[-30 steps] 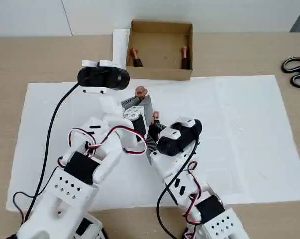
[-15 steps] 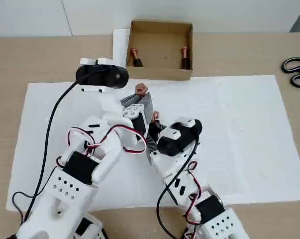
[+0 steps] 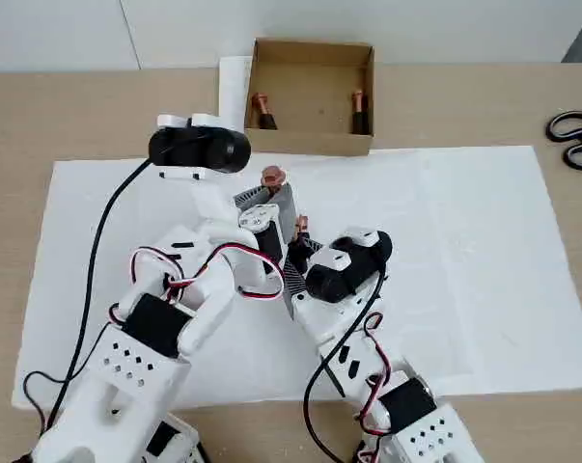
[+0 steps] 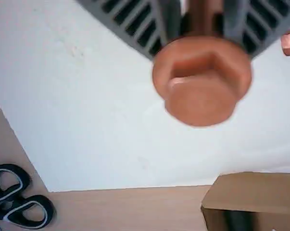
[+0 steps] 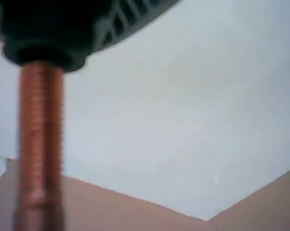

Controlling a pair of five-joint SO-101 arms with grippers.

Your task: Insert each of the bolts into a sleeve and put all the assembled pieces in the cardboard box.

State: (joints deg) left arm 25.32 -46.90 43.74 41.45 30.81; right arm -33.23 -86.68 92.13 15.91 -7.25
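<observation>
The bolt (image 4: 202,79) is held by its shank in the closed left gripper (image 3: 268,196), head toward the cardboard box (image 3: 310,143), while the sleeve (image 5: 39,33), a copper thread protruding, is clamped just beside it in the right gripper (image 3: 297,243).

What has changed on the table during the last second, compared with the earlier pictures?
Almost nothing: the left arm wobbled very slightly toward the open brown cardboard box and back. The left gripper stays shut on the copper hex-head bolt, the right gripper on the black sleeve, and two assembled pieces still lie in the box.
</observation>
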